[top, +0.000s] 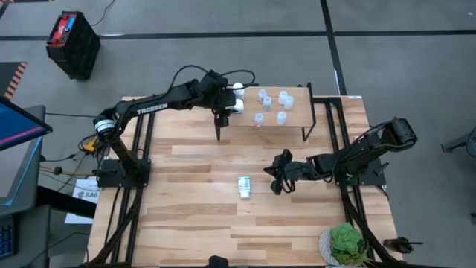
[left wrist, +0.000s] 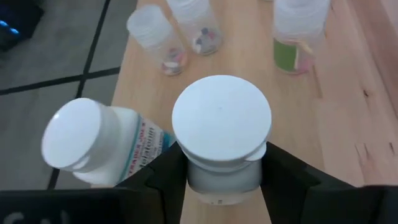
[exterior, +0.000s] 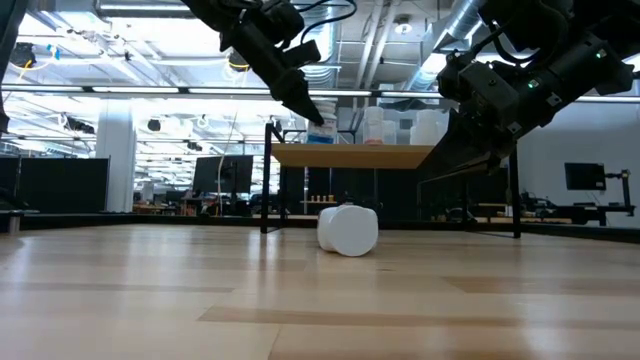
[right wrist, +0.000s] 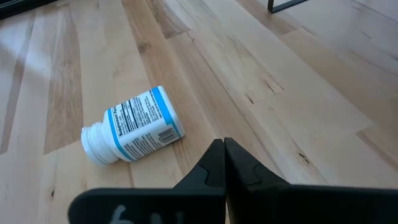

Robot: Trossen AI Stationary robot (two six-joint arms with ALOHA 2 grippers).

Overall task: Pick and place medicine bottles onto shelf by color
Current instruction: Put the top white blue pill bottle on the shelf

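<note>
The shelf (top: 294, 126) stands at the table's far middle. On it stand several small translucent medicine bottles (top: 272, 106) and, at its left end, two white ones. My left gripper (top: 235, 106) is over that end, shut on one white bottle (left wrist: 221, 121). The other white bottle (left wrist: 93, 143) stands right beside it. A third white bottle (top: 244, 186) with a blue-edged label lies on its side on the table (right wrist: 134, 127). My right gripper (top: 277, 179) hangs shut to the right of it, touching nothing. My left gripper has the white bottle's body just under its cap (left wrist: 199, 177) between its two fingers (left wrist: 283, 177), one on each side. The fingers slant down from the table's left and near side. The bottle is upright; its base is hidden, at about the height of the shelf top.
The shelf's black legs (top: 307, 132) stand on the table. A green potted plant (top: 344, 242) sits at the near right corner. A black crate (top: 72, 43) is on the floor beyond the table. Bare wood lies between the shelf and the lying bottle.
</note>
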